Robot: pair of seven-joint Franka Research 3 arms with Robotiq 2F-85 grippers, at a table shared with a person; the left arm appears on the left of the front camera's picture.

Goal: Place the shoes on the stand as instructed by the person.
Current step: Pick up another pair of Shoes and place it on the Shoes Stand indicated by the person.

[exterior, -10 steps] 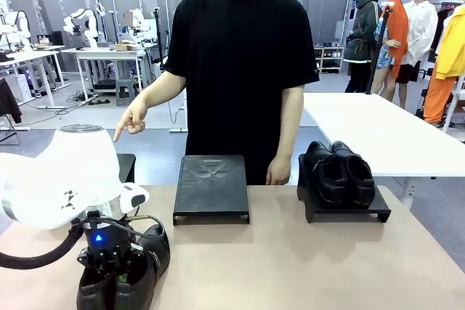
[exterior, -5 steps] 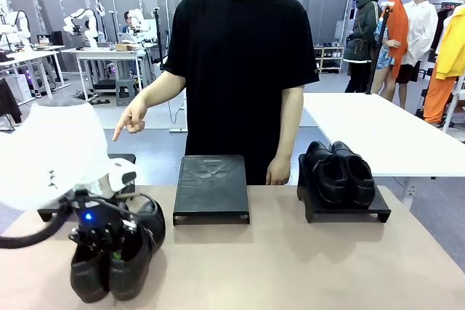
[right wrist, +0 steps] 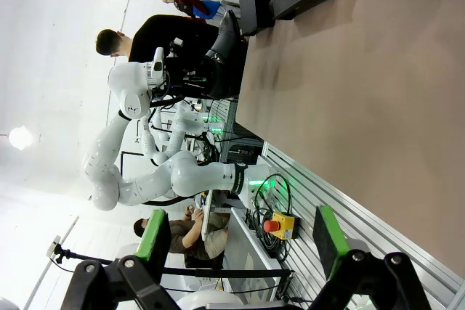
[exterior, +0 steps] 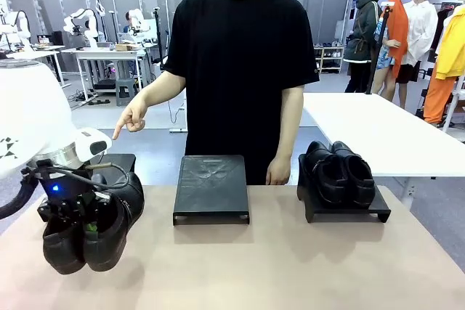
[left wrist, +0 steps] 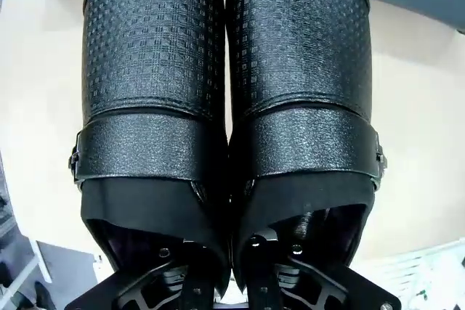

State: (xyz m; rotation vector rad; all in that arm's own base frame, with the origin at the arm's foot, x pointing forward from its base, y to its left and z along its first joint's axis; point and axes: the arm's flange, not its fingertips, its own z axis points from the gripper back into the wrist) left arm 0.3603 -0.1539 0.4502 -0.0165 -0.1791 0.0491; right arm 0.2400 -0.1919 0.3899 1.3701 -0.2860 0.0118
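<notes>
A pair of black shoes [exterior: 94, 234] hangs above the table's near left corner, with my left gripper [exterior: 75, 214] shut on the two inner walls, pressed together. From the left wrist the shoes [left wrist: 156, 78] show side by side, toes pointing away, and the gripper [left wrist: 231, 284] reaches down between their openings. A second pair of shoes [exterior: 340, 172] rests on the right stand [exterior: 379, 213]. The person [exterior: 240, 70] stands across the table, one hand [exterior: 131, 121] pointing down toward the left stand [exterior: 125, 160]. My right gripper [right wrist: 240, 245] is open and holds nothing.
The bare middle stand [exterior: 211, 188] sits at the table's far edge. Another white table [exterior: 378, 132] stands behind on the right, with people farther off. The brown tabletop [exterior: 290, 266] is free in the middle and front.
My left arm has lifted the held pair of shoes and carried it left and away from the front edge, toward the left stand. The person's pointing hand has stayed in place.
</notes>
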